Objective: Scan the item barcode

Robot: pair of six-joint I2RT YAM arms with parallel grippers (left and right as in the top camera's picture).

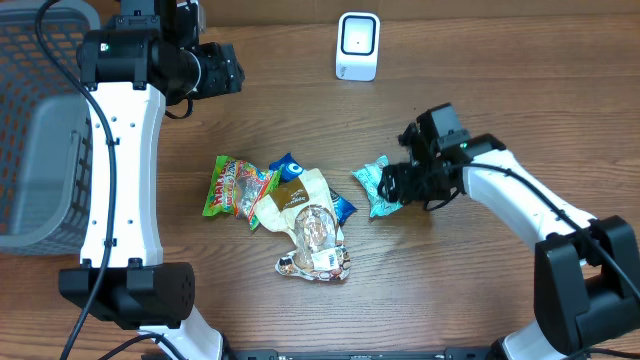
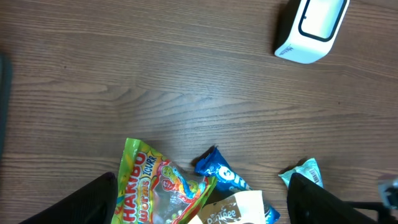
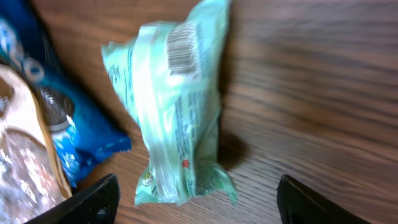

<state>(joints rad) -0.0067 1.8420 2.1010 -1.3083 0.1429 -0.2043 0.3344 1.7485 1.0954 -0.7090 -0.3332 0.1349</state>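
I see grey mesh plastic basket [image 1: 45, 170] overhead only. Right wrist: mint-green plastic packet [image 3: 174, 106] barcode-up under spread right hand [image 3: 196, 186]; left hand [image 2: 199, 186] spread.

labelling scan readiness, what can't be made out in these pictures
Right wrist: barcode on the green packet is blurred, bars unreadable.
Left wrist: white scanner cut off by the top edge; Haribo bag cut off by the bottom edge.
Overhead: green packet's right end hidden under the right gripper; labels in the snack pile too small to read.

Pale green packet [image 3: 177, 118] lying flat, barcode [image 3: 181, 45] upward
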